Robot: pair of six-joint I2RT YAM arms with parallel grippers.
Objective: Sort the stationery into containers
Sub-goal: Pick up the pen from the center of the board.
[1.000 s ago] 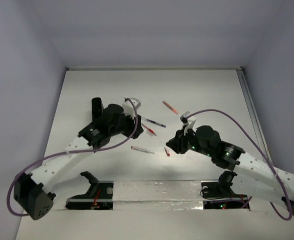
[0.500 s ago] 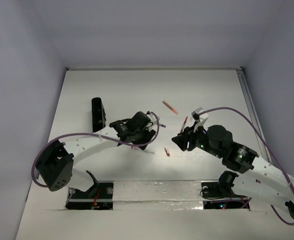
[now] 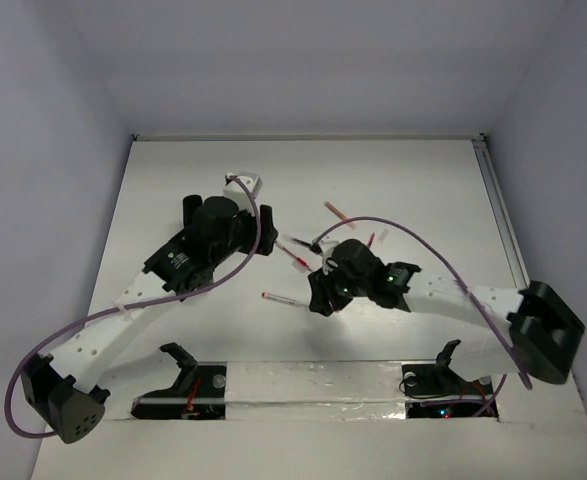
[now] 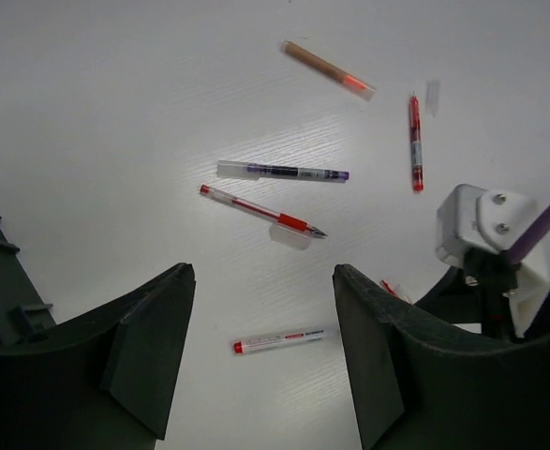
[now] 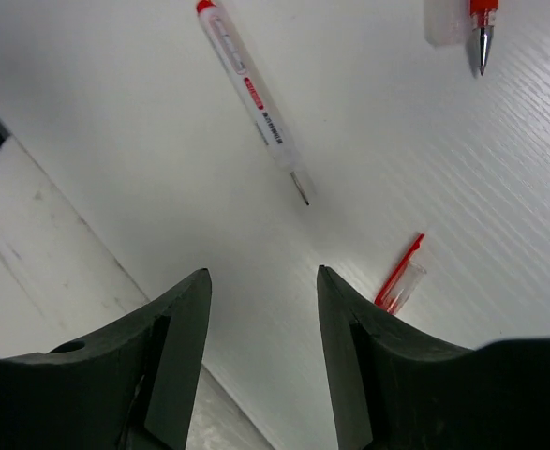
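My left gripper (image 4: pixel 262 281) is released, with nothing between its fingers, and it hangs over a white pen (image 4: pixel 279 340). A red pen (image 4: pixel 260 208) and a dark pen (image 4: pixel 282 172) lie farther off. My right gripper (image 5: pixel 262 281) is also spread and empty, near a red piece (image 5: pixel 401 277). The box (image 3: pixel 189 210) is partly hidden by my left arm.

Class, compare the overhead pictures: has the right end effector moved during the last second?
Yes. The right end effector has shifted left, ending closer to the white pen, which has stayed put.
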